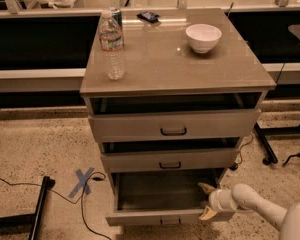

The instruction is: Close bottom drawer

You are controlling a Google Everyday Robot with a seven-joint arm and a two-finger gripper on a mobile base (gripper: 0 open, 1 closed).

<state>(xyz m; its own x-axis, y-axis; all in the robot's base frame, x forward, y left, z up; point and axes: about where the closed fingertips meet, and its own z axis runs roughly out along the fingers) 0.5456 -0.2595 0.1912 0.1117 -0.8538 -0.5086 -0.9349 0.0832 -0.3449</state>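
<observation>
Three grey-beige drawers stack in one cabinet, all partly out. Nearest, the bottom drawer (140,217) is pulled out furthest, its front edge overhanging the speckled floor. The hand (207,201) sits at that drawer's right front corner with its two pale fingers spread apart, one over the drawer's inside and one by the front panel. The white arm (255,204) fills the room to the right. Left of the drawer, a blue tape cross (82,181) marks the floor beside a black cable. Farther back, on the counter (160,64), a water bottle (112,46) stands near the left edge and a white bowl (203,37) toward the right.
</observation>
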